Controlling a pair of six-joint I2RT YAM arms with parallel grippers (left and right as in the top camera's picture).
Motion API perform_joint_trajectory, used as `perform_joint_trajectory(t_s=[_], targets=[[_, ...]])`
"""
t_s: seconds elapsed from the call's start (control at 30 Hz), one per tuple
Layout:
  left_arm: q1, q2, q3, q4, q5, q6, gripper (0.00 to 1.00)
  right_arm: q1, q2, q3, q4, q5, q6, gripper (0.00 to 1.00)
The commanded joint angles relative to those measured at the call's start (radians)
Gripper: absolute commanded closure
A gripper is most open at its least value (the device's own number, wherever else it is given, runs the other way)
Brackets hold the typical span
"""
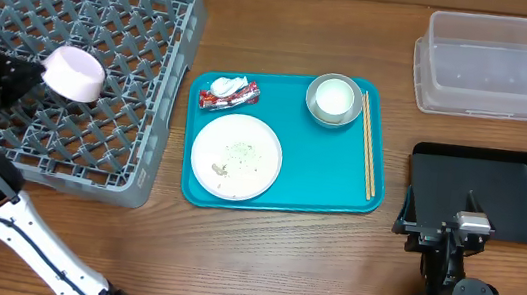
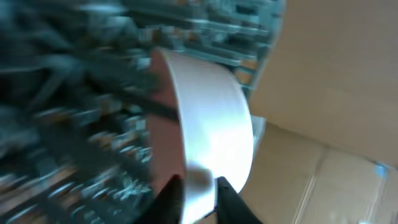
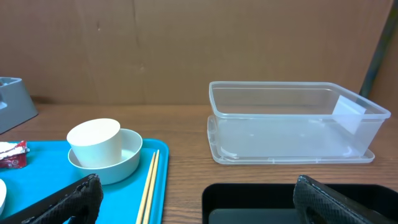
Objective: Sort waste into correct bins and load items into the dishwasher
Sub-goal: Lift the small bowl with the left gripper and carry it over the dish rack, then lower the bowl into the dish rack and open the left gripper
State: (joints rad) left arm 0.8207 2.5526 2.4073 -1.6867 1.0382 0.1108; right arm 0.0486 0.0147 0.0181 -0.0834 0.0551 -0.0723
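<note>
My left gripper [image 1: 40, 80] [image 2: 199, 193] is shut on the rim of the small white bowl [image 1: 74, 74] [image 2: 211, 118]. It holds the bowl tilted on its side over the grey dishwasher rack [image 1: 109, 8]; the left wrist view is blurred. On the teal tray [image 1: 283, 195] lie a white plate [image 1: 235, 156] with food bits [image 1: 225, 170], a red-and-white wrapper [image 1: 230, 93], a steel bowl [image 1: 350, 116] with a white cup [image 1: 335, 98] [image 3: 94, 142] in it, and chopsticks [image 1: 367, 158] [image 3: 149, 186]. My right gripper [image 1: 457, 232] [image 3: 196, 199] hangs open and empty at the near edge of the black tray [image 1: 480, 192].
The clear tub [image 1: 500, 68] [image 3: 292, 124] stands empty at the back right, beyond the black tray. The rack fills the back left corner. Bare wooden table shows between the teal tray and the two bins.
</note>
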Motion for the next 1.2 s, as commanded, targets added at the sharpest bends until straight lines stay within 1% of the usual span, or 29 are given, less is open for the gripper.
perform_joint_trajectory(t_s=[0.0, 0.3, 0.33, 0.37, 0.4, 0.43, 0.47, 0.57, 0.63, 0.67, 0.77, 0.93, 1.0, 1.1, 1.17], targets=[[0.013, -0.068, -0.002, -0.003, -0.082, -0.044, 0.00, 0.006, -0.012, -0.010, 0.003, -0.005, -0.003, 0.00], [-0.008, -0.268, -0.001, 0.027, -0.097, -0.044, 0.00, 0.006, -0.012, -0.010, 0.003, -0.005, -0.003, 0.00], [-0.017, -0.293, -0.001, 0.033, -0.099, -0.044, 0.03, 0.006, -0.012, -0.010, 0.003, -0.005, -0.003, 0.00], [-0.026, -0.312, -0.001, 0.038, -0.101, -0.043, 0.09, 0.006, -0.012, -0.010, 0.003, -0.005, -0.003, 0.00], [-0.040, -0.330, -0.001, 0.044, -0.106, -0.042, 0.25, 0.006, -0.012, -0.010, 0.003, -0.005, -0.003, 0.00], [-0.056, -0.343, -0.002, 0.050, -0.109, -0.035, 0.68, 0.006, -0.012, -0.010, 0.003, -0.005, -0.003, 0.00], [-0.075, -0.352, -0.002, 0.055, -0.124, -0.037, 0.96, 0.006, -0.012, -0.010, 0.003, -0.005, -0.003, 0.00], [-0.155, -0.357, -0.002, 0.066, -0.241, -0.037, 0.96, 0.006, -0.012, -0.010, 0.003, -0.005, -0.003, 0.00], [-0.223, -0.348, -0.002, 0.080, -0.416, -0.050, 0.96, 0.006, -0.012, -0.010, 0.003, -0.005, -0.003, 0.00], [-0.259, -0.339, -0.002, 0.091, -0.529, -0.084, 0.96, 0.006, -0.012, -0.010, 0.003, -0.005, -0.003, 0.00], [-0.350, -0.324, -0.002, 0.122, -0.804, -0.250, 0.96, 0.006, -0.012, -0.010, 0.003, -0.005, -0.003, 0.00], [-0.475, -0.309, -0.002, 0.186, -0.995, -0.261, 0.96, 0.006, -0.012, -0.010, 0.003, -0.005, -0.003, 0.00], [-0.515, -0.301, -0.002, 0.201, -1.103, -0.272, 0.96, 0.006, -0.012, -0.010, 0.003, -0.005, -0.003, 0.00], [-0.554, -0.275, -0.003, 0.206, -1.299, -0.357, 0.96, 0.006, -0.012, -0.010, 0.003, -0.005, -0.003, 0.00], [-0.563, -0.251, -0.003, 0.206, -1.335, -0.376, 0.96, 0.006, -0.012, -0.010, 0.003, -0.005, -0.003, 0.00]])
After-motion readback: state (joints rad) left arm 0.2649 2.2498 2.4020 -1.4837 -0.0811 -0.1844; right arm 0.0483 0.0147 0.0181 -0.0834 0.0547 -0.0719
